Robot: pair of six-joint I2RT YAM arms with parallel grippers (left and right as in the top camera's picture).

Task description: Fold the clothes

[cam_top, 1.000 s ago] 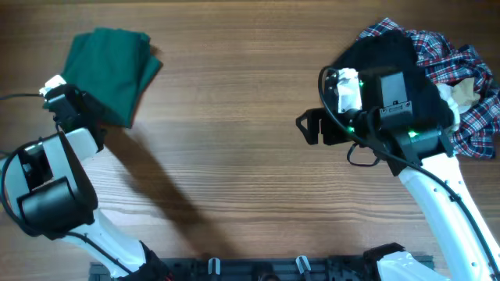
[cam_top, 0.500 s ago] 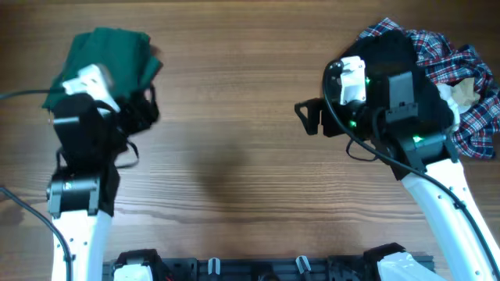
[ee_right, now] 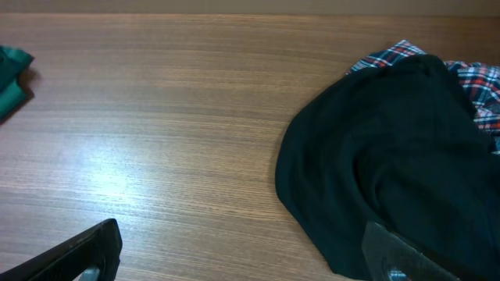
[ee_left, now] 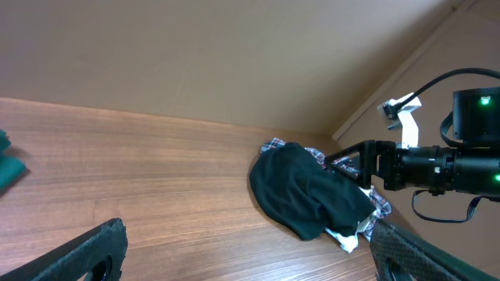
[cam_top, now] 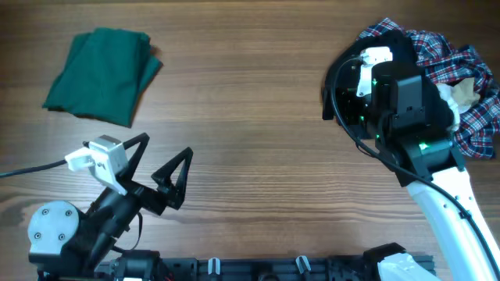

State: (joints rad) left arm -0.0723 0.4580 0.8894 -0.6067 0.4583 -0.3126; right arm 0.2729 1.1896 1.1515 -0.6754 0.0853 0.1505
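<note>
The clothes, a dark green garment [cam_top: 101, 76], lie folded flat at the table's back left, with nothing touching them. A sliver of the garment shows at the left edge of the left wrist view [ee_left: 8, 168] and of the right wrist view [ee_right: 12, 78]. My left gripper [cam_top: 166, 148] is open and empty, well in front of the garment near the table's front, with only bare wood between its fingers [ee_left: 86, 254]. My right gripper [cam_top: 330, 90] is open and empty at the left edge of the black garment [ee_right: 391, 172].
A black garment [cam_top: 391, 58] lies heaped on a red-blue-white plaid shirt [cam_top: 469, 70] at the back right. The wooden table [cam_top: 250, 117] runs bare between the two piles. The right arm [ee_left: 437, 168] reaches over the black heap.
My left gripper opened, let go of the green garment and drew back toward the table's front. The right gripper shifted slightly back and right, onto the black garment's edge.
</note>
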